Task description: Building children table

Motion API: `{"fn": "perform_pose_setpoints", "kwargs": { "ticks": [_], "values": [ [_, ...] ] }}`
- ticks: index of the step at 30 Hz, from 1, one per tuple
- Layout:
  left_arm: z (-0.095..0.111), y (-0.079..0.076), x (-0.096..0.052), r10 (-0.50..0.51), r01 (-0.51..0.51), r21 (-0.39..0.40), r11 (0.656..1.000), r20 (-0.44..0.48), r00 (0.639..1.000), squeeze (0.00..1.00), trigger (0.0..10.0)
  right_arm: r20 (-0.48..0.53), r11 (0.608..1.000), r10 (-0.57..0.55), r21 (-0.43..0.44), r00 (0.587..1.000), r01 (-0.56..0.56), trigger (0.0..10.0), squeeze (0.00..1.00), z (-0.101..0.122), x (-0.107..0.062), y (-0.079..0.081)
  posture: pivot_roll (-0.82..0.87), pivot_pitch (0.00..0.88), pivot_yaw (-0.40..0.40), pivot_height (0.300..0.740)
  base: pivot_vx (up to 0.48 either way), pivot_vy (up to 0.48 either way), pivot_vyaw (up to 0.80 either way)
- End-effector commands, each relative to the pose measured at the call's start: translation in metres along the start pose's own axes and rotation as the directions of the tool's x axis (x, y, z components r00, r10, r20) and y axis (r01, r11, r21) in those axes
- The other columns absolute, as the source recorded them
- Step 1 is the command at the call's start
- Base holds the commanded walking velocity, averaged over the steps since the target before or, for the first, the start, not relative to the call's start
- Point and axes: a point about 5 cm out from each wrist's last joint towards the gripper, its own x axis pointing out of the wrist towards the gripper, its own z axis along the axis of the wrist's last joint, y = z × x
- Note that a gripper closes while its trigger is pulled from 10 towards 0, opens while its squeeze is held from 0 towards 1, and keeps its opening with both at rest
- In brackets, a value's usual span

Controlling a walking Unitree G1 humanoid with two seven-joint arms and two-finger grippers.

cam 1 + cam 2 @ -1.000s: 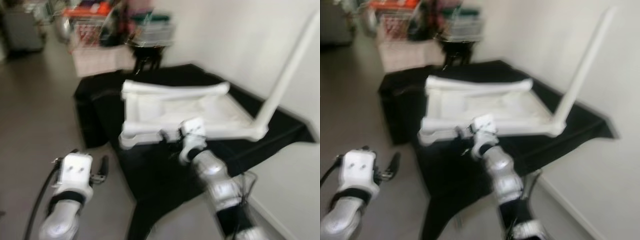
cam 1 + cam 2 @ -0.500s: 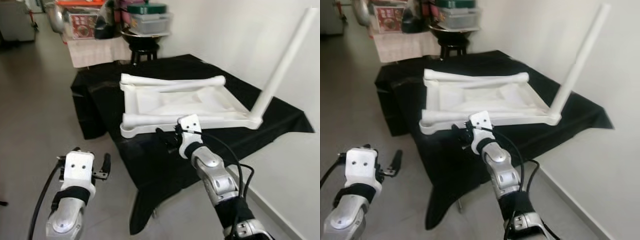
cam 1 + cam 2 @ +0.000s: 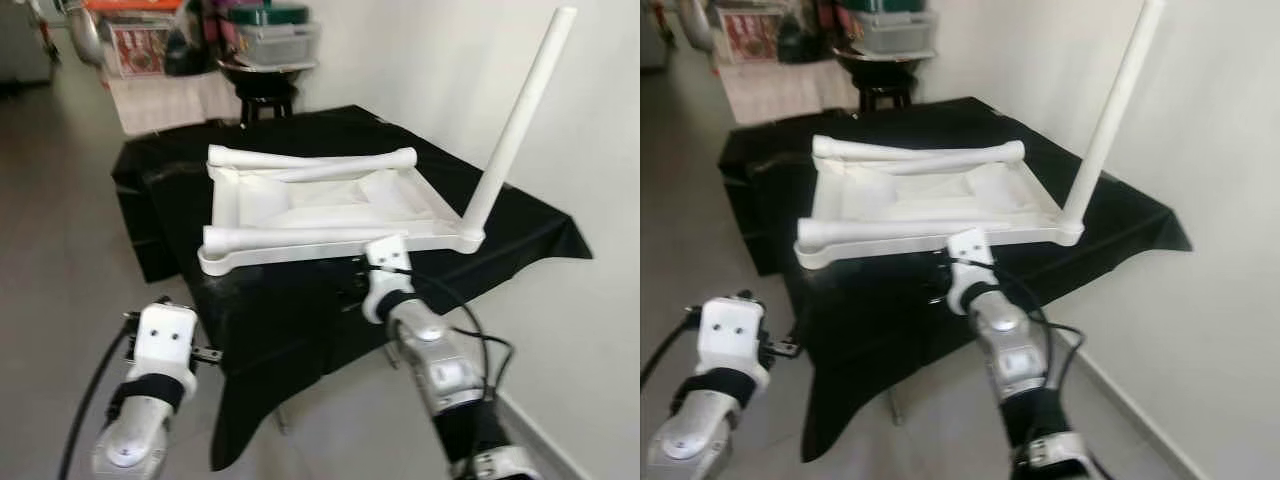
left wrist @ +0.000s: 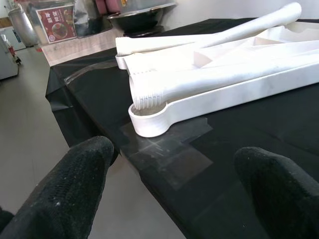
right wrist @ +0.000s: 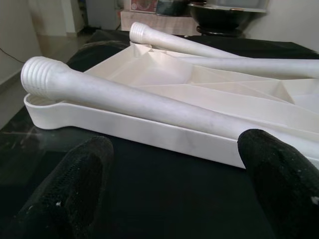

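A plain white plastic upturned table top with matching white round legs lies on a solid black cloth, before an off-white wall and a grey floor, near black-fingered silver arms.

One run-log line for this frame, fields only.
stage: approach | right end effector: open, near table top front edge | left end effector: open, low | legs: one upright, loose legs lying on top
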Motion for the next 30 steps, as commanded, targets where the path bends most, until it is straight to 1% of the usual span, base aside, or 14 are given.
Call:
{"fn": "perform_pose_setpoints", "kwargs": {
  "ticks": [1, 4, 6, 10, 14, 17, 19, 21, 22, 23, 27, 28, 29, 30],
  "values": [
    [0.001, 0.001, 0.0, -0.003, 0.003, 0.004, 1.0, 0.008, 1.0, 0.0, 10.0, 0.001, 1.0, -0.008, 0.016, 1.0, 0.008, 10.0, 0.0, 0.001, 0.0, -0.004, -0.06, 0.013, -0.085, 0.74, 0.0, 0.0, 0.0],
    [0.003, 0.001, 0.0, -0.017, 0.017, 0.008, 1.0, 0.018, 1.0, 0.0, 10.0, 0.002, 1.0, -0.007, 0.025, 1.0, 0.007, 10.0, 0.0, 0.001, 0.0, -0.005, -0.06, 0.013, -0.086, 0.74, 0.0, 0.0, 0.0],
    [0.006, 0.0, 0.0, -0.034, 0.034, 0.002, 0.999, 0.036, 0.999, 0.0, 10.0, 0.009, 0.999, -0.008, 0.043, 1.0, 0.007, 10.0, 0.0, 0.002, 0.0, -0.006, -0.06, 0.012, -0.086, 0.74, 0.276, 0.0, -0.4],
    [0.009, -0.001, 0.001, -0.049, 0.049, 0.003, 0.999, 0.046, 0.998, 0.0, 10.0, 0.016, 0.999, -0.006, 0.04, 1.0, 0.005, 10.0, 0.0, 0.003, 0.0, -0.006, -0.06, 0.013, -0.087, 0.74, 0.292, 0.0, 0.0],
    [0.014, -0.002, 0.003, -0.073, 0.072, 0.012, 0.997, 0.067, 0.995, 0.0, 10.0, 0.023, 0.998, -0.001, 0.06, 1.0, 0.0, 10.0, 0.0, 0.004, 0.0, -0.006, -0.06, 0.012, -0.089, 0.74, 0.291, 0.0, -0.65],
    [0.017, -0.003, 0.004, -0.085, 0.084, 0.016, 0.996, 0.076, 0.993, 0.0, 10.0, 0.025, 0.998, 0.005, 0.057, 1.0, -0.006, 10.0, 0.0, 0.004, 0.0, -0.005, -0.06, 0.013, -0.087, 0.74, 0.289, 0.0, 0.0],
    [0.023, -0.003, 0.007, -0.112, 0.11, 0.026, 0.994, 0.097, 0.989, 0.0, 10.0, 0.026, 0.998, 0.012, 0.057, 1.0, -0.013, 10.0, 0.0, 0.004, 0.0, -0.005, -0.07, 0.012, -0.086, 0.74, 0.291, 0.0, 0.0],
    [0.023, -0.003, 0.007, -0.112, 0.11, 0.026, 0.994, 0.097, 0.989, 0.0, 10.0, 0.026, 0.998, 0.012, 0.057, 1.0, -0.013, 10.0, 0.0, 0.004, 0.0, -0.005, -0.07, 0.012, -0.086, 0.74, 0.289, 0.0, 0.0],
    [0.029, -0.003, 0.011, -0.149, 0.144, 0.046, 0.989, 0.121, 0.981, 0.0, 10.0, 0.029, 0.998, 0.012, 0.067, 1.0, -0.014, 10.0, 0.0, 0.005, 0.0, -0.005, -0.07, 0.013, -0.085, 0.74, 0.289, 0.0, 0.0],
    [0.029, -0.003, 0.011, -0.149, 0.144, 0.046, 0.989, 0.121, 0.981, 0.0, 10.0, 0.029, 0.998, 0.012, 0.067, 1.0, -0.014, 10.0, 0.0, 0.005, 0.0, -0.005, -0.07, 0.013, -0.085, 0.74, 0.289, 0.0, 0.0],
    [0.036, -0.002, 0.014, -0.197, 0.185, 0.09, 0.979, 0.137, 0.971, 0.0, 10.0, 0.032, 0.995, 0.008, 0.096, 0.999, -0.011, 10.0, 0.0, 0.005, 0.0, -0.007, -0.07, 0.011, -0.085, 0.74, 0.287, 0.0, 0.0],
    [0.04, -0.002, 0.014, -0.216, 0.202, 0.108, 0.973, 0.142, 0.966, 0.0, 10.0, 0.031, 0.994, 0.007, 0.108, 0.999, -0.011, 10.0, 0.0, 0.005, 0.0, -0.008, -0.07, 0.009, -0.085, 0.74, 0.285, 0.0, 0.0],
    [0.044, -0.001, 0.015, -0.259, 0.237, 0.157, 0.959, 0.138, 0.956, 0.0, 10.0, 0.031, 0.993, 0.006, 0.118, 1.0, -0.009, 10.0, 0.0, 0.005, 0.0, -0.009, -0.06, 0.008, -0.087, 0.74, 0.0, 0.0, 0.0],
    [0.044, -0.001, 0.015, -0.259, 0.237, 0.157, 0.959, 0.138, 0.956, 0.0, 10.0, 0.031, 0.993, 0.006, 0.118, 1.0, -0.009, 10.0, 0.0, 0.005, 0.0, -0.009, -0.06, 0.008, -0.087, 0.74, 0.0, 0.0, 0.0]
  ]
}}
